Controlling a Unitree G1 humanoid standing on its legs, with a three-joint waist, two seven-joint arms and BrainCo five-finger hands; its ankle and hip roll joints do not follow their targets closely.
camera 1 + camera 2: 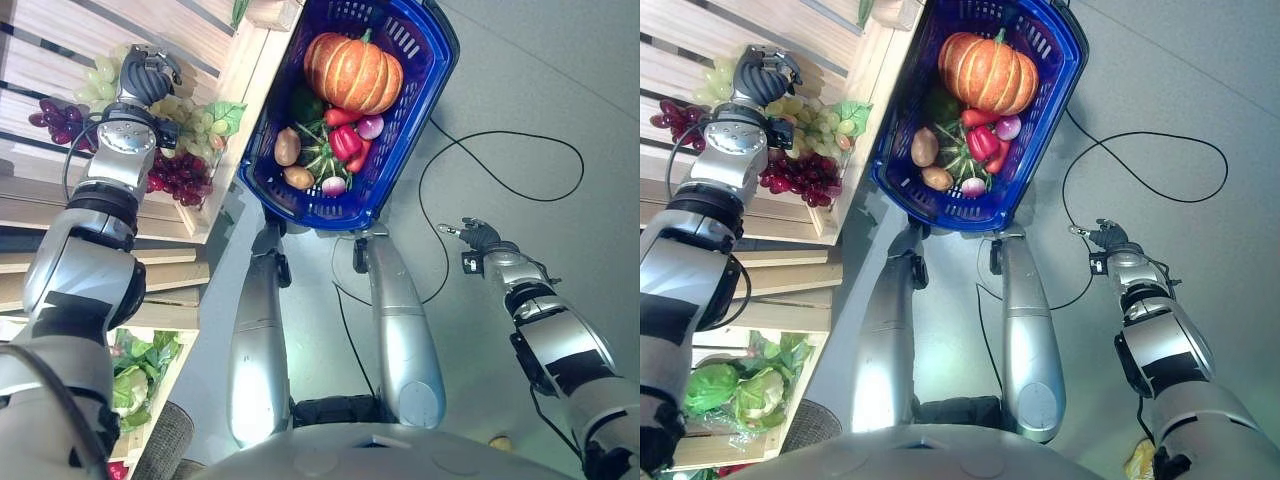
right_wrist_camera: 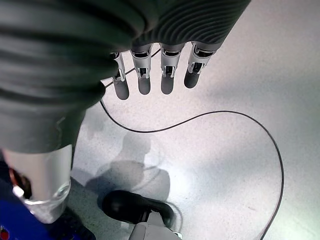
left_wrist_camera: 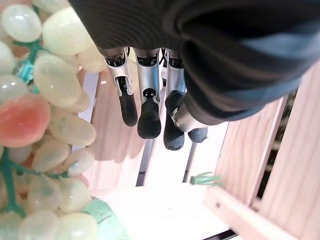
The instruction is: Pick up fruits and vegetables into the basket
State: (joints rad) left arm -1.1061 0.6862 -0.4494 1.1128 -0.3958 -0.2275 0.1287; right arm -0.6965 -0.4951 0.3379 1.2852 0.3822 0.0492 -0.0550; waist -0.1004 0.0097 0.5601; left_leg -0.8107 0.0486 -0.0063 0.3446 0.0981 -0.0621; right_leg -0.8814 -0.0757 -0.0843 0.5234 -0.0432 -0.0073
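A blue basket [image 1: 300, 215] hangs in front of me, holding an orange pumpkin [image 1: 352, 72], a red pepper [image 1: 345, 142], potatoes [image 1: 287, 146] and other vegetables. On the wooden shelf to its left lie a bunch of green grapes [image 1: 190, 118] and dark red grapes [image 1: 180, 172]. My left hand [image 1: 148, 72] hovers over the green grapes [image 3: 55, 75]. Its fingers [image 3: 149, 107] hang relaxed beside the bunch and hold nothing. Out over the grey floor at the right, my right hand [image 1: 478, 235] is open, its fingers [image 2: 144, 82] straight.
A second dark grape bunch [image 1: 60, 120] lies further left on the shelf. The crate's wooden wall [image 1: 225, 150] stands between the grapes and the basket. Lettuce heads [image 1: 735, 390] sit on a lower shelf at the left.
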